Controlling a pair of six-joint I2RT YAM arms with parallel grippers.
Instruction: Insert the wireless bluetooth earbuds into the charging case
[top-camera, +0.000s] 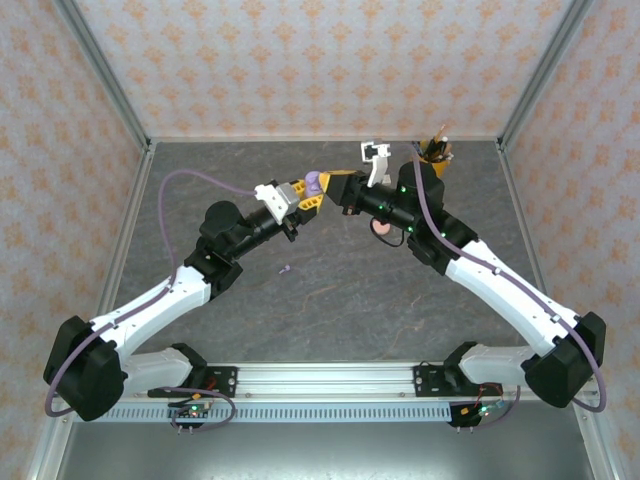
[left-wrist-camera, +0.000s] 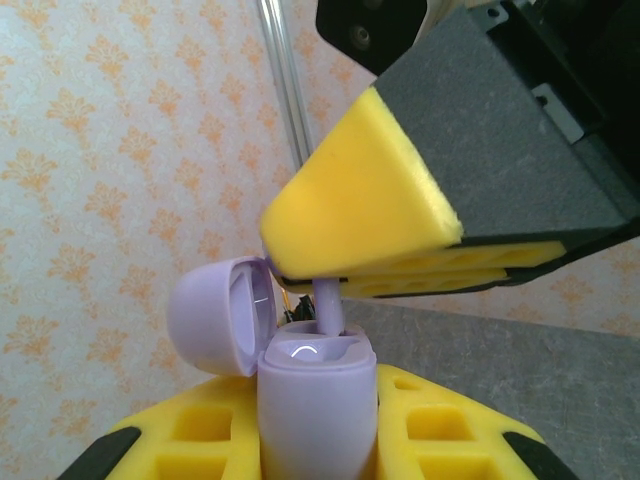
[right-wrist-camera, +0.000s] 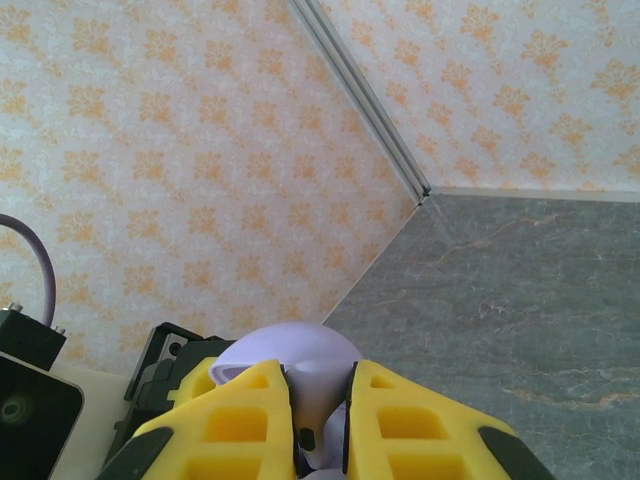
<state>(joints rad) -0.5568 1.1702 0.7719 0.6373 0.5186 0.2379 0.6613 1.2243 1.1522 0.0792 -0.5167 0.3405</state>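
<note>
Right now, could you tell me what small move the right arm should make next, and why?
Probably ease the right gripper slightly toward the charging case: it pinches a lilac earbud whose stem meets the case's open top, the left gripper grips the case, and the lid is swung aside.

Toward the back of the surface (top-camera: 330, 300), the arms meet tip to tip. The charging case (left-wrist-camera: 318, 410) stands between the left fingers (left-wrist-camera: 195, 435), its lid (left-wrist-camera: 215, 315) swung open to one side. Directly above its open top, an earbud (left-wrist-camera: 329, 308) is pinched between the right fingers (left-wrist-camera: 360, 210), its lower end at the opening. A second earbud (top-camera: 285, 268) lies on the surface nearer the bases, between the arms. A container (top-camera: 437, 152) stands at the back right corner.
</note>
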